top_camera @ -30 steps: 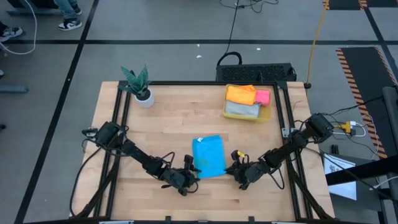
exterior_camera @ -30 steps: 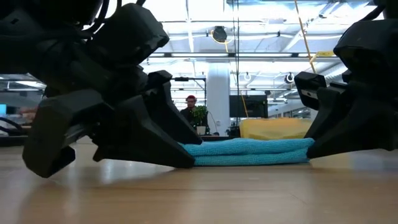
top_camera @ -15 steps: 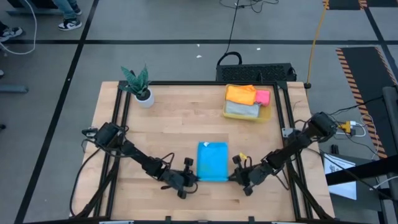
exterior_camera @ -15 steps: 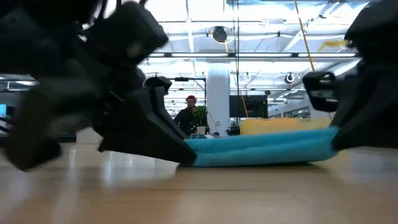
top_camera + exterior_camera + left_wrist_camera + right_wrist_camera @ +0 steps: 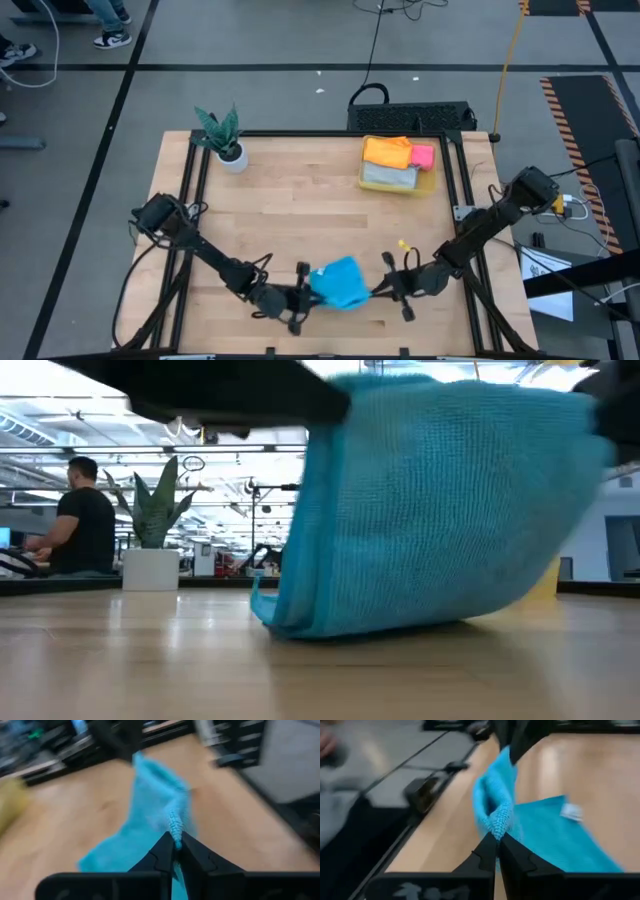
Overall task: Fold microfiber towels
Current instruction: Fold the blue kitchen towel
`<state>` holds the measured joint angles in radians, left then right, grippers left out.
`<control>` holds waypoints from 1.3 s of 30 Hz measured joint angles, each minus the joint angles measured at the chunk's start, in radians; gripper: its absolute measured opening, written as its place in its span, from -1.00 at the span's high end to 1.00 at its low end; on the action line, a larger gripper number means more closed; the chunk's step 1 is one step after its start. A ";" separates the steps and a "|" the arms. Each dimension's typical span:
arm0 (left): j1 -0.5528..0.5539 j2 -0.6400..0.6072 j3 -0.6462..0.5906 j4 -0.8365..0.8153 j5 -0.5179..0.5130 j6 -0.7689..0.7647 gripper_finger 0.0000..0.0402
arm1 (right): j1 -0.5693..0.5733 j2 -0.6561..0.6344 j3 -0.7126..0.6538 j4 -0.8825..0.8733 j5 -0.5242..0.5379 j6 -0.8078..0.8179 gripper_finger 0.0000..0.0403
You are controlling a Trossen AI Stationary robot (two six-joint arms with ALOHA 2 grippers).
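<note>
Wooden table (image 5: pixel 300 190) holds; I note both end effectors, left (image 5: pixel 300 297) and right (image 5: pixel 385 290), pinching the blue towel (image 5: pixel 338 283) edges, which may slip if pulled unevenly.

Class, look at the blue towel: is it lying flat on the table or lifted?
Lifted. The blue towel hangs pinched between the left gripper and right gripper, its lower fold brushing the table.

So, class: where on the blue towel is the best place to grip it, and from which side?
At its two near corners, one from each side, as the left gripper and right gripper do: the blue towel is limp, so pinched corners let it hang flat.
</note>
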<state>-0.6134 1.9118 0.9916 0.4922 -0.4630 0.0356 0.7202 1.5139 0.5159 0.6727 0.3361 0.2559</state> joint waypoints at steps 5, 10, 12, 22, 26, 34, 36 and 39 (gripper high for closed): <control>0.049 0.000 0.000 -0.079 -0.088 -0.098 0.95 | -0.044 -0.035 0.000 -0.088 0.083 0.078 0.98; 0.051 0.000 0.000 -0.124 -0.089 -0.199 0.92 | -0.109 -0.032 0.000 -0.150 0.081 0.121 0.98; 0.038 -0.001 0.001 -0.121 -0.088 -0.228 0.88 | -0.132 -0.032 0.000 -0.154 0.082 0.114 0.98; -0.015 -0.034 0.001 -0.164 -0.097 -0.426 0.96 | -0.248 -0.032 0.001 -0.125 0.069 0.072 0.98; -0.017 -0.043 0.001 -0.251 -0.117 -0.494 0.87 | -0.281 -0.032 0.001 -0.108 0.032 0.046 0.98; -0.029 -0.049 0.002 -0.302 -0.118 -0.563 0.96 | -0.306 -0.006 0.001 0.026 0.019 -0.031 0.98; -0.034 -0.049 0.002 -0.309 -0.118 -0.590 0.96 | -0.322 0.014 0.001 0.062 0.018 -0.041 0.98; -0.044 -0.049 0.002 -0.343 -0.132 -0.639 0.91 | -0.349 0.032 0.001 0.096 0.009 -0.064 0.98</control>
<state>-0.6574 1.8624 0.9940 0.1490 -0.5951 -0.6033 0.3709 1.5462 0.5170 0.7683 0.3446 0.1914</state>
